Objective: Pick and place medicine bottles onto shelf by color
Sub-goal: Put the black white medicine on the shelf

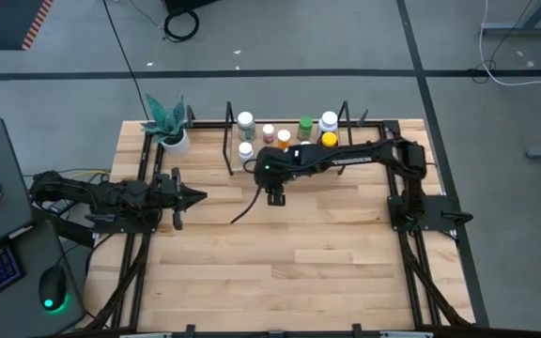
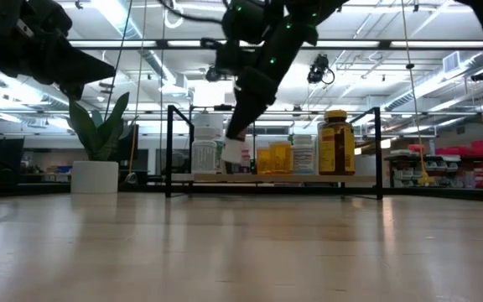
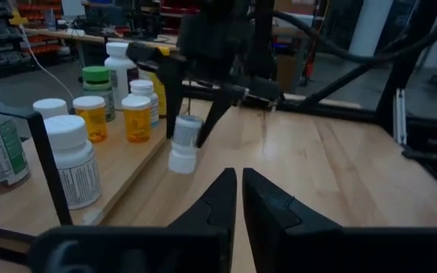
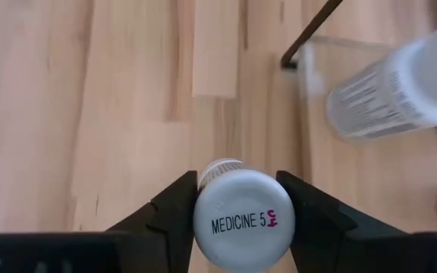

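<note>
While the left claw (image 1: 195, 196) waits pinched closed over the tabletop (image 1: 280, 272), the right claw (image 4: 241, 199) grips a white bottle (image 4: 241, 220) aloft before the shelf (image 2: 275, 178); next, carry it beside the other white bottles (image 3: 70, 163).

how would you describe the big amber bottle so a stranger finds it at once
Find the low wooden shelf with black wire uprights at the table's far edge. The amber bottle stands at the end farthest from the potted plant. It is the tallest, darkest bottle there, and the only one with a yellow cap.
</note>
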Robot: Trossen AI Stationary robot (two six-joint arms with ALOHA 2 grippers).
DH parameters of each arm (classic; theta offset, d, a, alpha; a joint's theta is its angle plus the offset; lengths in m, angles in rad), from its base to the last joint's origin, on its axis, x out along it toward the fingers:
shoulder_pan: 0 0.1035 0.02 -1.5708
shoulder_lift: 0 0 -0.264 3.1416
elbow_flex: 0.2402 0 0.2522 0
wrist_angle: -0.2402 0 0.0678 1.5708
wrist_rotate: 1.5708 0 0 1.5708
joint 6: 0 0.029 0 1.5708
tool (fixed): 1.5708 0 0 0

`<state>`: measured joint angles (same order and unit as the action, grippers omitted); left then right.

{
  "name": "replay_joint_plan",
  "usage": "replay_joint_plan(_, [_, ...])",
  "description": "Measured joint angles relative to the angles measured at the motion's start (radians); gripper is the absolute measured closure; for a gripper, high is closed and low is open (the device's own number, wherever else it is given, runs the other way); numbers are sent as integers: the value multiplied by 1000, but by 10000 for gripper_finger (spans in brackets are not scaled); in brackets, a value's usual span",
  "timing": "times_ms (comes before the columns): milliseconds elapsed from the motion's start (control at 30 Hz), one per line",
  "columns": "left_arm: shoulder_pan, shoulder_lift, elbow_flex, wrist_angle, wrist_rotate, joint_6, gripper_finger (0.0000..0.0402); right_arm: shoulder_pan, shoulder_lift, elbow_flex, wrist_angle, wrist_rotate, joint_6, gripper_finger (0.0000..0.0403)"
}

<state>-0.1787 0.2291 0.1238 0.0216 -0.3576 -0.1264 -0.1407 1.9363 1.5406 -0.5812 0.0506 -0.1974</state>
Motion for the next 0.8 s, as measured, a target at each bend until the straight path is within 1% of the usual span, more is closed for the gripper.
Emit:
replay_joint_plan(100, [0, 0, 0, 30, 0, -21, 366, 2, -75, -105, 123, 0, 2, 229])
replay_joint_plan(300, [0, 0, 0, 46, 0, -96, 361, 2, -229, -386, 458, -11, 27, 229])
replay_joint_plan(433, [1, 0, 0, 65, 0, -100, 367, 12, -299, -508, 703, -10, 42, 229])
replay_joint_plan(567, [2, 3, 0, 109, 0, -128, 373, 32, -320, -616, 1020, -19, 9, 229])
replay_joint_plan(700, [2, 22, 0, 166, 0, -81, 367, 36, -317, -674, 1181, 5, -33, 229])
replay_joint_plan(800, [2, 48, 0, 190, -17, -40, 346, 34, -304, -694, 1290, 9, -44, 228])
